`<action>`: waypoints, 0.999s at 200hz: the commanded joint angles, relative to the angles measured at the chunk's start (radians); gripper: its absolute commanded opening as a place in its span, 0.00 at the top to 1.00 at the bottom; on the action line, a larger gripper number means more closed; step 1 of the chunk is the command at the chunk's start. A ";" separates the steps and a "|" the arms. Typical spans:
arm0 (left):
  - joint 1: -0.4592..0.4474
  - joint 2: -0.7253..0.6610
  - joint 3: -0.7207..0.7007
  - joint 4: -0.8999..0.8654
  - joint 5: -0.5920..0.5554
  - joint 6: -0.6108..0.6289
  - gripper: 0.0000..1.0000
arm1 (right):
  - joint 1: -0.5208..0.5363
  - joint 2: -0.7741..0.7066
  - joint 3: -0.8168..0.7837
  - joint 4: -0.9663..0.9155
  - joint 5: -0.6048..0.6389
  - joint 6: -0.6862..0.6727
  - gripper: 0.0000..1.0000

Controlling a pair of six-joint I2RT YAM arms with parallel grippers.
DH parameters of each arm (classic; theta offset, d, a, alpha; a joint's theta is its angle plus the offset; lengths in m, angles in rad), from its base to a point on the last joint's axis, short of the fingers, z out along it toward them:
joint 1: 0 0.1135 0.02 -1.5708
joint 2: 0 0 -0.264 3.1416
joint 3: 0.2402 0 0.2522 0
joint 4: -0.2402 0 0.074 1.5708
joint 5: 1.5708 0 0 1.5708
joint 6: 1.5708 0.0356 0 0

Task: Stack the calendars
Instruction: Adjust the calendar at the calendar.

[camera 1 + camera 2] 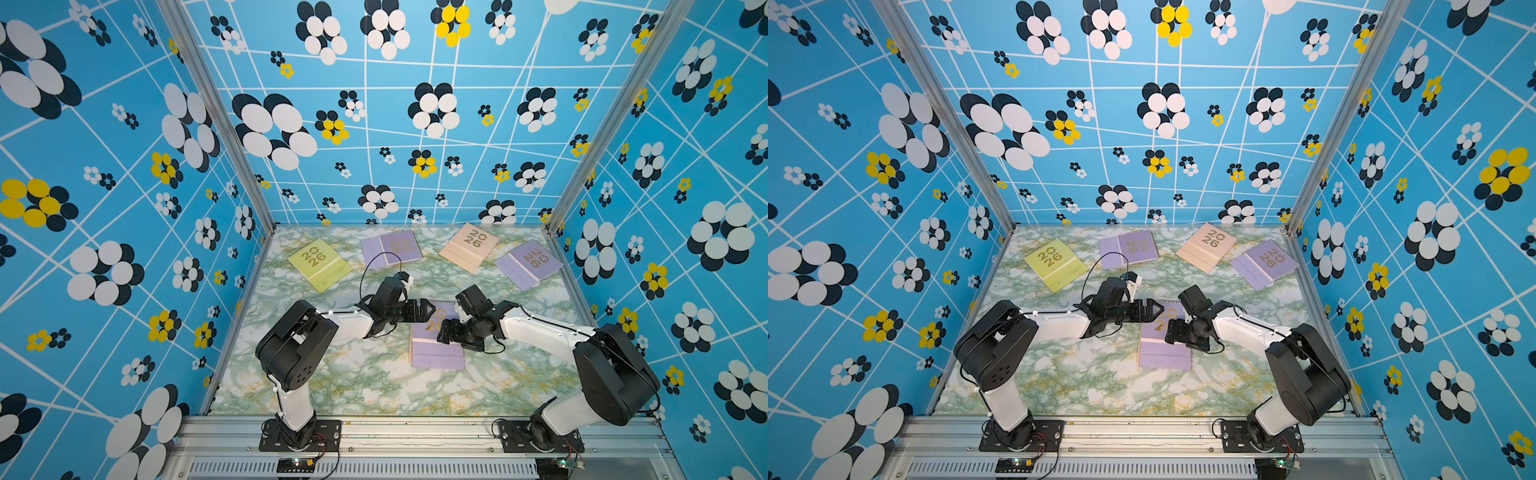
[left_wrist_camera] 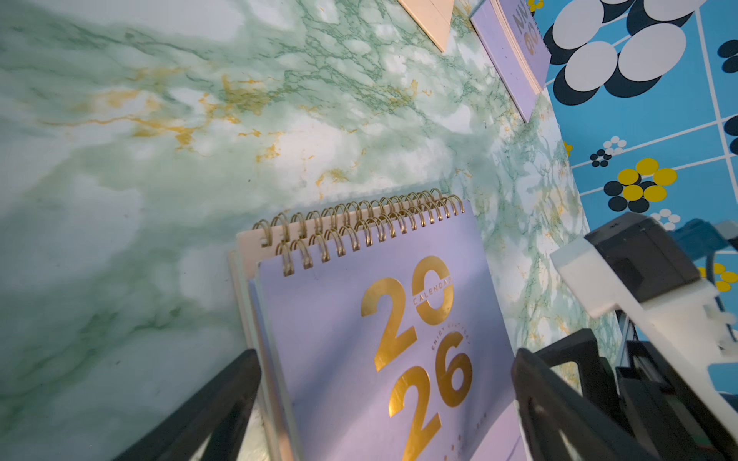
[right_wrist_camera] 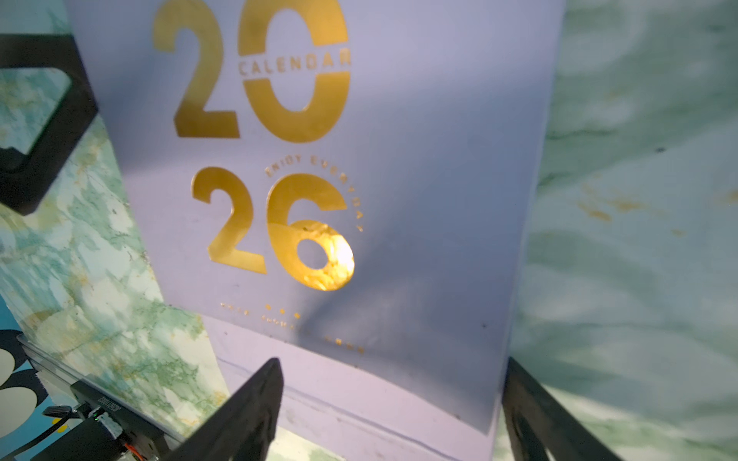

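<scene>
Lilac calendar (image 2: 379,319) tops a peach calendar (image 2: 249,241), straddled by the spread left tool (image 1: 428,311) and spread right tool (image 1: 444,334), neither pinching. Likely next: fetch the yellow-green calendar (image 1: 320,264), well apart from the left tool.

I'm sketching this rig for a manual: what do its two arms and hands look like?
The left arm and right arm have white link shells with black joint housings. The left hand and right hand are black, with angular open-frame fingers. A thin black cable loops by the left wrist.
</scene>
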 commanded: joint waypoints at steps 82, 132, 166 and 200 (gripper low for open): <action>0.004 0.017 0.010 0.018 0.013 -0.011 0.00 | 0.031 -0.012 0.011 -0.008 0.009 0.038 0.14; 0.009 0.005 0.000 0.013 0.002 -0.007 0.01 | 0.032 -0.014 0.025 -0.030 0.028 0.030 0.14; 0.023 -0.017 0.006 -0.020 -0.017 0.018 0.01 | -0.001 -0.037 0.033 -0.072 0.061 0.007 0.14; 0.059 -0.055 0.052 -0.107 -0.032 0.090 0.00 | -0.135 -0.098 0.036 -0.088 0.049 -0.040 0.14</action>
